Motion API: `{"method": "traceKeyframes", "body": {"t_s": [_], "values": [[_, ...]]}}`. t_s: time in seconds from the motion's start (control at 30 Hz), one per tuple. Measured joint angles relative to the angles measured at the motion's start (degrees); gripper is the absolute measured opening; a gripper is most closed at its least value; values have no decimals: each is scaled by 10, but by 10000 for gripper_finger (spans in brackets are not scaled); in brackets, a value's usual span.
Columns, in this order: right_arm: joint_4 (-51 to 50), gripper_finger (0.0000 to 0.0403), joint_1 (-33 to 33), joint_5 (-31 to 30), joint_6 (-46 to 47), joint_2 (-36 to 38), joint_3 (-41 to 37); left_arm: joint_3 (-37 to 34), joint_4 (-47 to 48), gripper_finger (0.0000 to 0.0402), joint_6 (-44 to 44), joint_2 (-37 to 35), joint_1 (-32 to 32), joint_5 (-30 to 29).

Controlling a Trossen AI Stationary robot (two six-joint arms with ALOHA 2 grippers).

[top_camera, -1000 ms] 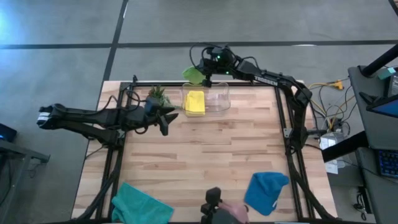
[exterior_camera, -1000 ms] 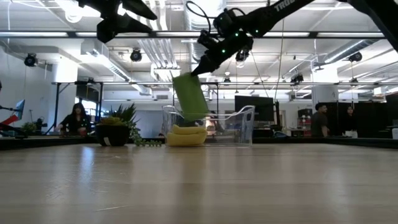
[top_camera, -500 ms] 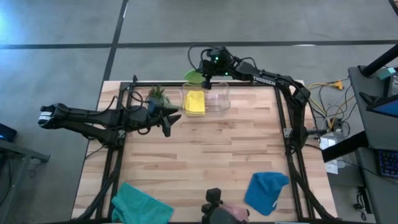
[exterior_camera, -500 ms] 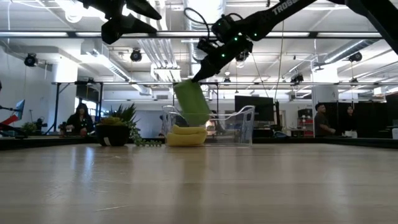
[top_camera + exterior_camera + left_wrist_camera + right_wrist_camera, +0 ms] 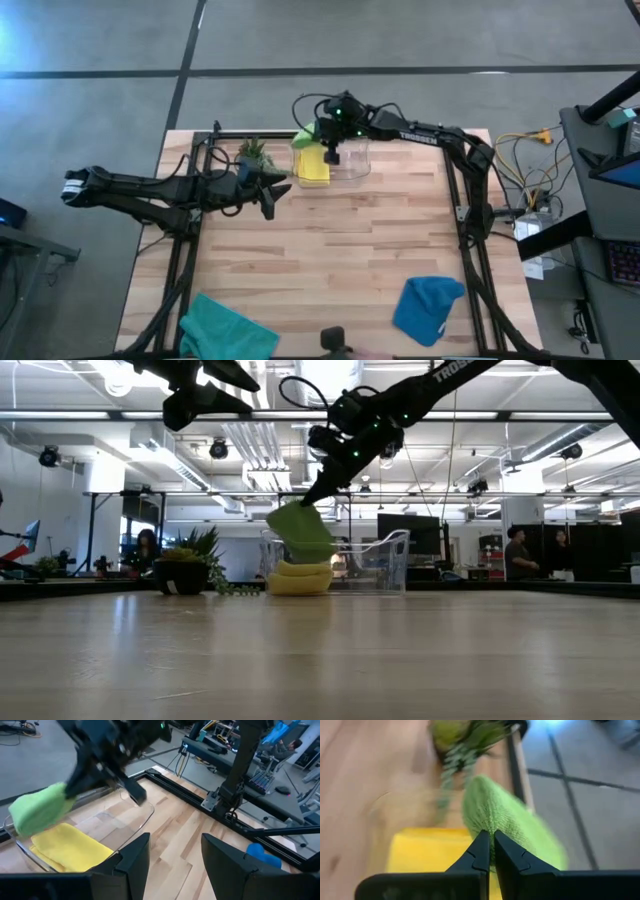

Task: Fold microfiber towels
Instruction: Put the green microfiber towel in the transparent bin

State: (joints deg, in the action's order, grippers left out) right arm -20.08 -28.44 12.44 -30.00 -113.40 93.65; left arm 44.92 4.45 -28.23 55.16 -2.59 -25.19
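The fingers (image 5: pixel 487 851) of the right gripper (image 5: pixel 331 141) are pinched shut on one edge of the green towel (image 5: pixel 298 536), which hangs over the bin (image 5: pixel 358 156) at the table's far edge, just above the yellow towel (image 5: pixel 313 165) lying folded inside. The left gripper (image 5: pixel 268 196) hovers near the plant (image 5: pixel 252 152), partly open and holding nothing. The green towel looks light and limp: it droops from the pinch as a folded bundle, so it should sag and may unfold if released carelessly; an edge or corner grip suits it, and its nap should not slip. The blue towel (image 5: pixel 428 308) and teal towel (image 5: pixel 225 329) lie crumpled near the table's front edge, well apart, the teal one cut off by the frame. The bin's clear walls are hard to trace, and whether the green towel touches the yellow one I cannot tell.
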Motion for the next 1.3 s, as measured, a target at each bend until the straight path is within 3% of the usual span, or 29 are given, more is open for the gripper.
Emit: {"method": "traceKeyframes", "body": {"t_s": [0.33, 0.57, 0.73, 0.93, 1.3], "values": [[-5, 8, 18, 44, -22, 0, -60, 0, 0, 161, 0, 0, 0, 0], [48, 8, 18, 60, -49, 0, -95, 0, 0, 161, 0, 0, 0, -2], [53, 8, 21, 105, -50, -8, -103, 0, 0, 161, -1, 0, 0, -2], [48, 8, 27, 109, -58, -27, -97, 0, 0, 161, -12, 0, 0, -2], [-74, 8, 27, 122, -135, -26, -87, 0, -1, 161, -15, 1, 0, -2]]}}
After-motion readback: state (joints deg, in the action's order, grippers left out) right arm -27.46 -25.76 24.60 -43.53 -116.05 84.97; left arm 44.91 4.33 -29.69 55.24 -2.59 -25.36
